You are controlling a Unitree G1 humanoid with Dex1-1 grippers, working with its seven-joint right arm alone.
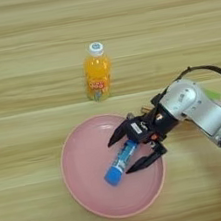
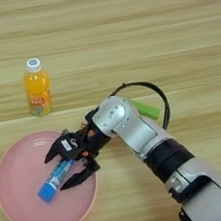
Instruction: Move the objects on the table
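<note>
On the striped wooden table [image 1: 23, 60], a round pink plate [image 1: 84, 187] holds the blue glue stick [image 1: 120, 162] (a slim tube lying slantwise). The gripper [image 1: 118, 157] straddles it, black fingers spread wide. The orange bottle [image 1: 98, 78] stands upright beyond.
</note>
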